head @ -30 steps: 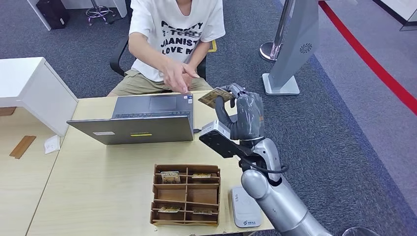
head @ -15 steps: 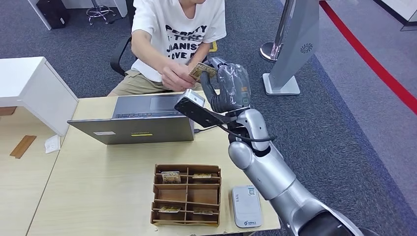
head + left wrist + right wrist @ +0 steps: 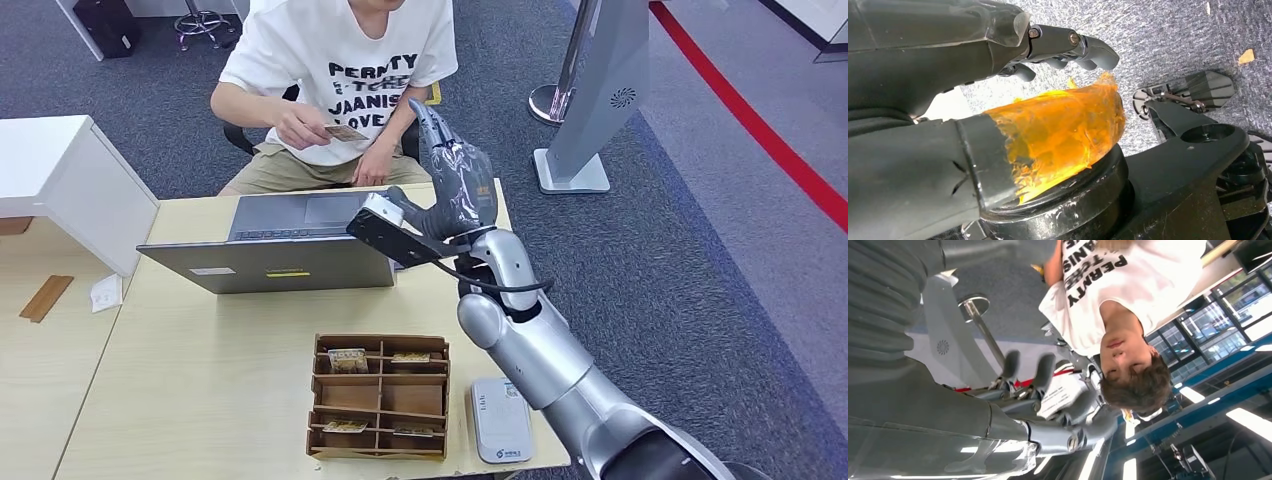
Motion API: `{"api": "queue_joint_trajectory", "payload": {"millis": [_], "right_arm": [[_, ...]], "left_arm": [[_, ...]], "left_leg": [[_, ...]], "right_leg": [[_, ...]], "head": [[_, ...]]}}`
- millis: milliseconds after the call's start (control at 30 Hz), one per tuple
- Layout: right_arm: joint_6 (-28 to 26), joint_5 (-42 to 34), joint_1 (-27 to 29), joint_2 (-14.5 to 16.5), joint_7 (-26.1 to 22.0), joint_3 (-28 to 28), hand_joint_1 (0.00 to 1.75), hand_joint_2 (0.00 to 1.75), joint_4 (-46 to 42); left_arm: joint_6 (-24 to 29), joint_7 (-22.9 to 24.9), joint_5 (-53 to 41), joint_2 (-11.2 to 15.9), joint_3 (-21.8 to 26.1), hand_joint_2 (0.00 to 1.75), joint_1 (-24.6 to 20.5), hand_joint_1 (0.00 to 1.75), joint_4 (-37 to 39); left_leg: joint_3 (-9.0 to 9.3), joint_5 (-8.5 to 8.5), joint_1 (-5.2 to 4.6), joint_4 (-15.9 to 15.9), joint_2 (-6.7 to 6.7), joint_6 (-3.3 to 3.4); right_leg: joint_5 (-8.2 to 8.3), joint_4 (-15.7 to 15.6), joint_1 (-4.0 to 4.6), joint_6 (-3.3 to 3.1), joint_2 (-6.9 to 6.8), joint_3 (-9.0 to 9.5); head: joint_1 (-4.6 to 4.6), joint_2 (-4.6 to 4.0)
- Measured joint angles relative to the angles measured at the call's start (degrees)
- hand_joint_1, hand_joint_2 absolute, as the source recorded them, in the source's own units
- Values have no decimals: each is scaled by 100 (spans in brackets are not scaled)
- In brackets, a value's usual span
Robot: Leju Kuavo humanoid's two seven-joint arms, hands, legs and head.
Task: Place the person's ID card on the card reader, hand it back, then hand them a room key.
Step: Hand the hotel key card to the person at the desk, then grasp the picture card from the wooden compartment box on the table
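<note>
1. The card (image 3: 345,132) was pinched in the person's hand (image 3: 303,128), up at their chest, beyond the far edge of the tabletop (image 3: 200,380). From my right hand (image 3: 455,185) it lay at about ten o'clock, a little apart, its long axis running roughly nine to three. I took it for the ID card, though its face was too small to read.
2. My right hand was raised over the far right corner of the tabletop, fingers spread and pointing up toward twelve, holding nothing. In the right wrist view its fingers (image 3: 1043,371) stood apart with nothing between them.
3. With that card in the person's hold, I judged the room key to be the step left. The wooden tray (image 3: 378,395) lay at about seven o'clock from my right hand, near the front edge, and the cards in its slots (image 3: 346,360) stood on edge with their long axes nine to three.
4. My right hand was the nearer one to the tray. My left hand (image 3: 1013,80) hung over the carpet, loosely spread and holding nothing, its thumb wrapped in orange film.
5. The card reader (image 3: 498,420) sat just beside the tray at its three o'clock, with nothing on it.
6. Writing: the person's shirt read partly "PERMTY", "JAANIS" and "LOVE M". The marks on the card reader and the stickers on the laptop (image 3: 290,245) were too small to read.
</note>
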Motion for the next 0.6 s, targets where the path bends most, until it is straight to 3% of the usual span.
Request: {"api": "queue_joint_trajectory", "payload": {"millis": [133, 267, 400, 600], "right_arm": [[-115, -293, 170, 4, -150, -3, 0, 175, -109], [-213, -1056, 436, 33, -472, -97, 0, 175, -379], [37, -2469, 783, 64, -862, -211, 0, 0, -778], [1285, -5065, 1391, 50, -1250, -228, 0, 0, -1476]], "left_arm": [[11, -8, 48, 2, 0, 0, 18, 0, 0], [29, -36, 111, 3, 0, 0, 49, 0, 0], [45, -87, 224, 12, 8, 0, 110, 0, 0], [73, -192, 393, 21, 61, 0, 215, 0, 0]], "left_leg": [[0, 0, 0, 0, 0, 0], [0, -1, 1, 0, 0, -1], [-1, -1, 1, -1, 1, -1], [-3, -2, 0, -1, 1, -1]], "right_leg": [[0, 0, 0, 0, 0, 0], [-1, 0, 0, 0, 0, -1], [-1, 0, 1, 0, 1, -3], [-2, 0, 2, 0, 0, -5]], "head": [[0, 0], [1, 0], [-1, 0], [-1, 0]]}}
